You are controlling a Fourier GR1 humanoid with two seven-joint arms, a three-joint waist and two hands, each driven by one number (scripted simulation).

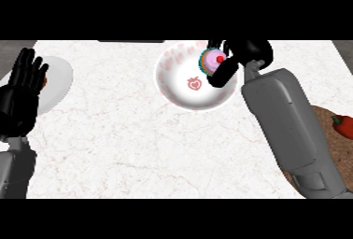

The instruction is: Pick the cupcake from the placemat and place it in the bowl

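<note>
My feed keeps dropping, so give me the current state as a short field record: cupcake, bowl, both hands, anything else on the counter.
cupcake: held over the bowl's upper right rim
bowl: white, strawberry mark inside, holds nothing else
right hand: curled round the cupcake
left hand: open, resting at left edge
placemat: right edge, red pepper on it
plate: white, behind left hand

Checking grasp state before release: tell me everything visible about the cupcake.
The cupcake is small and round, with a teal wrapper edge, pink frosting and a red dot on top like a cherry. It is held over the upper right part of the white bowl, near the rim, tipped so its top faces the view. The right hand curls round it, black fingers covering its right side and hiding the base. Whether it touches the bowl cannot be told.
</note>
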